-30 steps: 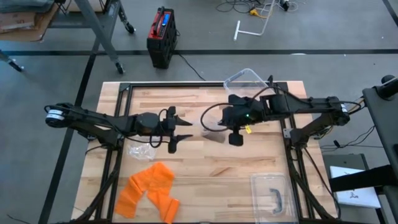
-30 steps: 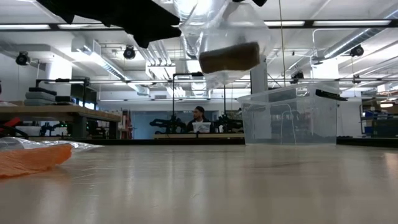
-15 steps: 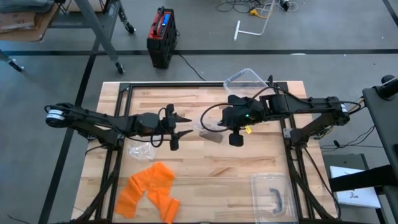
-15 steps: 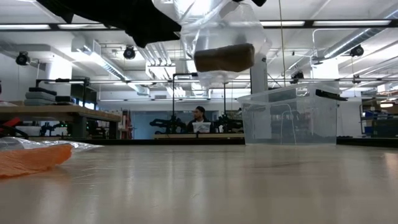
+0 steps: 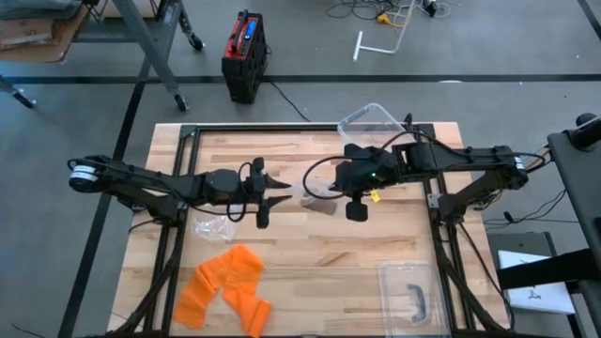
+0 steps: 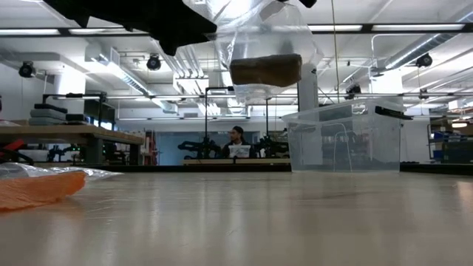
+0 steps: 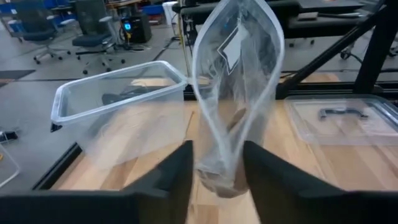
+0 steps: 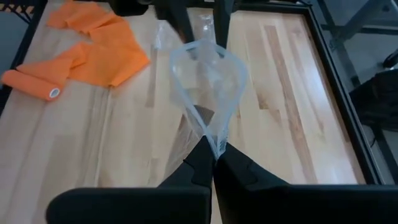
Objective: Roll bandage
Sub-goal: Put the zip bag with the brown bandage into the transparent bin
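Bandage: I saw a brown bandage roll (image 6: 266, 69) lying inside a clear plastic bag (image 7: 236, 93), hung in the air above the middle of the table (image 5: 376, 253), not touching the wood.
Bag: it was held up by one edge, mouth spread toward the left arm, the roll resting in its lowest part.
Right gripper (image 8: 214, 152): clenched tight on the bag's edge; this was the arm carrying the weight.
Left gripper (image 7: 214, 163): its fingers (image 7: 171, 171) stood either side of the free edge of the bag's open mouth; I could not tell whether they were pressing the plastic or just beside it.
Step in hand: I judged I was getting the roll out of the bag, before any rolling proper.
Next move: it called for a firm pinch on the free edge of the bag's mouth, so that both arms held the bag.
Risk: a shallow pinch could let that edge slide out of the fingers.
Orange bandage (image 5: 225, 291): lay loose and crumpled at the table's near left corner, well apart from both grippers.
Clear bin (image 5: 371, 120): stood at the far edge, behind the right arm.
Lid (image 5: 408, 291): lay flat near the front right.
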Robot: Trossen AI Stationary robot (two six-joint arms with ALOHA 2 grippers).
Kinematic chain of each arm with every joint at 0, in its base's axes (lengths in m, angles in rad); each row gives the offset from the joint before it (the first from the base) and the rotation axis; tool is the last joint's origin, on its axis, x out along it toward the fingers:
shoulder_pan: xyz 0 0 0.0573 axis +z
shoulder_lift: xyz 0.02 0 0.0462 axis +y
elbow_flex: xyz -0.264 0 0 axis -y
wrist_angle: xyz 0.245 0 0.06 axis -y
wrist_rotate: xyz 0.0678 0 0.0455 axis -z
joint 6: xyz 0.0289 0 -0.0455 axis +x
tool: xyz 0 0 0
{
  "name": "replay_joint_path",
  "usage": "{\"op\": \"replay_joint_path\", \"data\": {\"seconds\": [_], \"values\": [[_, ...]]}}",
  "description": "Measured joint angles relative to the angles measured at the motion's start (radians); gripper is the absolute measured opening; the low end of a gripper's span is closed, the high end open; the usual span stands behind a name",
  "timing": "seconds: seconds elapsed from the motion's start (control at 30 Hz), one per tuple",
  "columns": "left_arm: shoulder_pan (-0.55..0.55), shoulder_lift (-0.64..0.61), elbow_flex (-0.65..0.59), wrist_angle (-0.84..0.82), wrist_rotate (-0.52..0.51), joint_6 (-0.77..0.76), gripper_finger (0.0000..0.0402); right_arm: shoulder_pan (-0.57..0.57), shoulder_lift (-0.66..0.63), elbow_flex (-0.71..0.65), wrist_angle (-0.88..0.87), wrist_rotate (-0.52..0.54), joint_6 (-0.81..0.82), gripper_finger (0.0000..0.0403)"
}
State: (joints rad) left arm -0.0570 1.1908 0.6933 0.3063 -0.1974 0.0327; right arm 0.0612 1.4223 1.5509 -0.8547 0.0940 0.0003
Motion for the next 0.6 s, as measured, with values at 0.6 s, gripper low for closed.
{"op": "replay_joint_path", "data": {"seconds": [0.6], "values": [[0.16, 0.013, 0.376, -0.551, 0.075, 0.15, 0.0001, -0.11, 0.001, 0.0, 0.01, 0.177, -0.038, 0.0]]}}
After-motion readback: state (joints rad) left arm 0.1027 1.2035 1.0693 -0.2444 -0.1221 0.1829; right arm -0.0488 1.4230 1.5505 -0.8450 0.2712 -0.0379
